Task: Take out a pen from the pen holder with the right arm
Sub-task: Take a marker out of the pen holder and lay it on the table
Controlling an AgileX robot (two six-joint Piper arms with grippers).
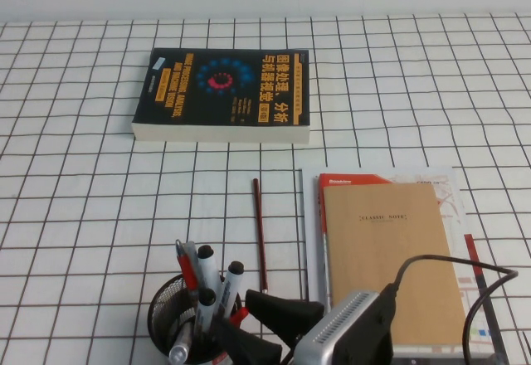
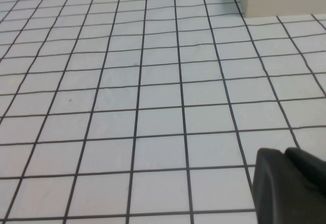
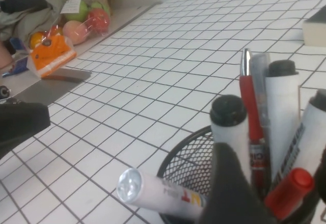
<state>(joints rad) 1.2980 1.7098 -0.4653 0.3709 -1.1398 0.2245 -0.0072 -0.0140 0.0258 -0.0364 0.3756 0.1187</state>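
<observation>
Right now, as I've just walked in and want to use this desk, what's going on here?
The robot's right hand is at the black mesh pen holder. It is open and close against the markers and red pen standing in it, gripping none yet. The left hand hangs over bare checked tablecloth, taking no part. A thin dark red pen or pencil lies on the cloth beside a brown notebook, with a black textbook further back.
</observation>
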